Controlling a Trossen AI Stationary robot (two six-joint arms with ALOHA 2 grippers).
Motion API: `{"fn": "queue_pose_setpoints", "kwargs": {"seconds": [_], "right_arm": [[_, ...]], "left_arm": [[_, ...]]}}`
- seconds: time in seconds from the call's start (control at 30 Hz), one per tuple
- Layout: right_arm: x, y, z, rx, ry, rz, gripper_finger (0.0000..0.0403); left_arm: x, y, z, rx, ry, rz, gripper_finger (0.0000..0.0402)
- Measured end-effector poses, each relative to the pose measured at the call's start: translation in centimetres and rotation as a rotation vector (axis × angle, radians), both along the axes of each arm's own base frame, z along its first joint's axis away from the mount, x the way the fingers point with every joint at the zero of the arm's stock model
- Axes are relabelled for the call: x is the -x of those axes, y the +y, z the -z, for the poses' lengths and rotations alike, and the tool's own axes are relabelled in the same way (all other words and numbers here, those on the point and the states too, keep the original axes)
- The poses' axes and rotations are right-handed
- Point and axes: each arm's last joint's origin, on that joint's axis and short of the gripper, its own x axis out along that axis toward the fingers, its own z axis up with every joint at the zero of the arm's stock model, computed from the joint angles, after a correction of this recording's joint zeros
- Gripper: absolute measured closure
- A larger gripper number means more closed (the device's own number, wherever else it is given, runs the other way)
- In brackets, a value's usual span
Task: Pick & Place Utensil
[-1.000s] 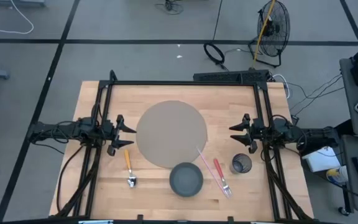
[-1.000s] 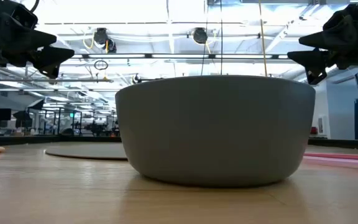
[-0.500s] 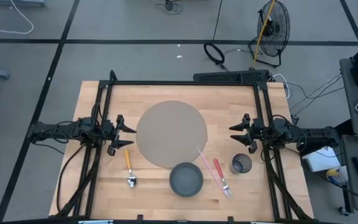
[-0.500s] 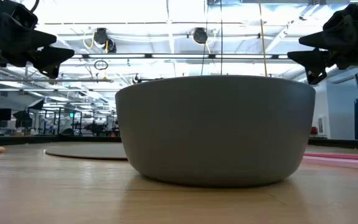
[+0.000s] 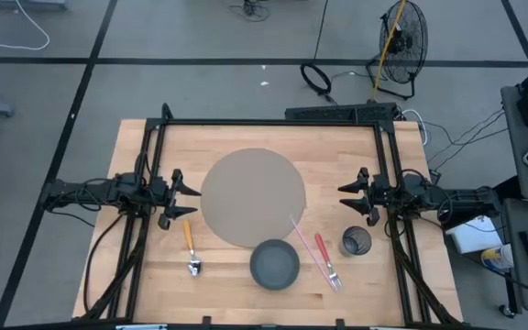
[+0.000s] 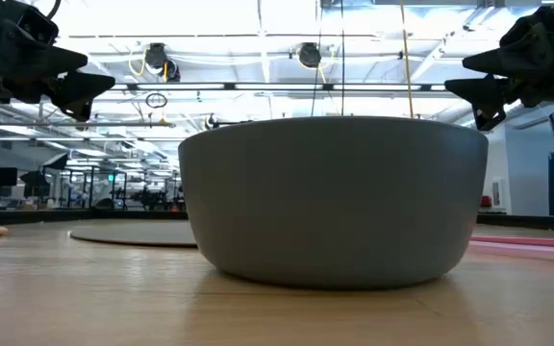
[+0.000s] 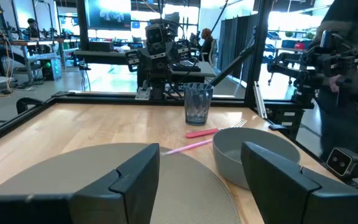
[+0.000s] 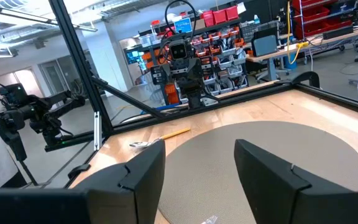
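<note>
High view: pink fork near right end effector, untouched

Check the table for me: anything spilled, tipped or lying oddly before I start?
Nothing stands out. The cup is upright, the bowl sits right way up, and the spoon and fork lie flat on the table.

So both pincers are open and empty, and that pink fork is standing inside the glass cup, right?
Not quite. The fork lies flat on the table between the bowl and the cup, as the high view shows. Both pincers, left and right, are open and empty.
</note>
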Motion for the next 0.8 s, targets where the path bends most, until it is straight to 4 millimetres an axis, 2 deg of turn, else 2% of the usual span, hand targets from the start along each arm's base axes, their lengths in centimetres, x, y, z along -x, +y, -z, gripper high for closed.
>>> {"fn": "queue_pose_setpoints", "kwargs": {"seconds": [0.8], "right_arm": [[0.03,0.00,-0.32,-0.003,-0.033,0.000,0.0215]], "left_arm": [[0.00,0.00,0.00,0.000,0.000,0.000,0.0172]]}}
